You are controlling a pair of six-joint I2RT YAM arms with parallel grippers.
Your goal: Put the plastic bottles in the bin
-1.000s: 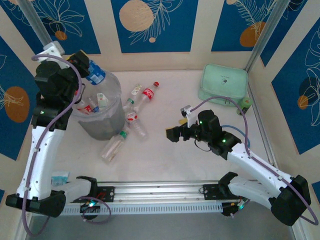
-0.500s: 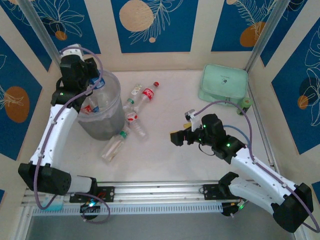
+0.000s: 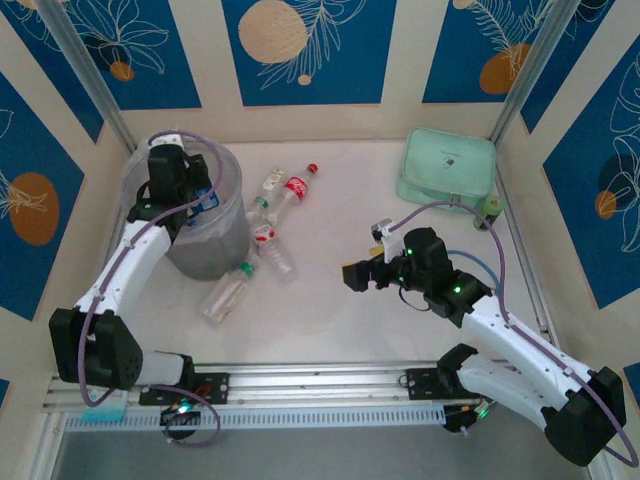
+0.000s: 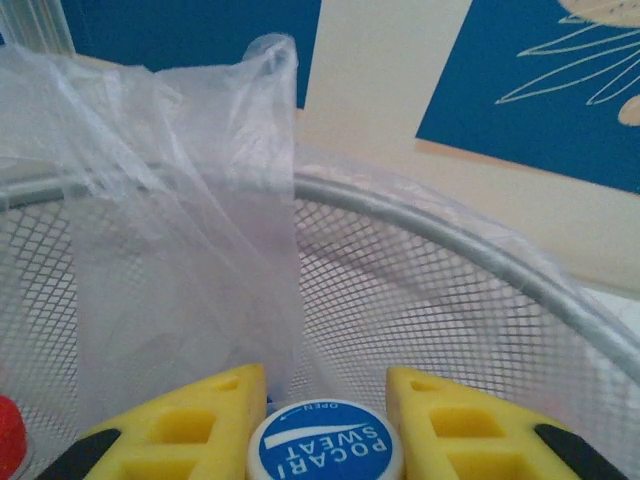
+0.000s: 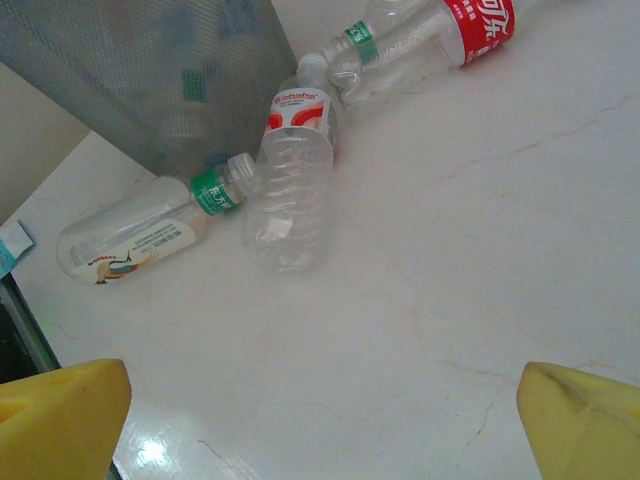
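Arms [image 3: 120, 270] stretch forward: left pincer [image 4: 325, 390] clasps bottle [image 4: 325, 450] over bin [image 4: 450, 300], right pincer [image 5: 320, 410] splayed.

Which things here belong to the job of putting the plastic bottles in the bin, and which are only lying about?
Job: bin; Pocari Sweat bottle gripped over it; loose ones, such as the red-label bottle and the green-capped bottle nearest the arms.
Lying about: mint green case; small green can.

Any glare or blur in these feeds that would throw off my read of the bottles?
Right wrist view: one glare spot on the table lower left; bottles sharp; right end effector fingertips blurred. Left wrist view: blue-capped bottle print legible, bag hazes the bin mesh. Top external view: even light, soft shadows.
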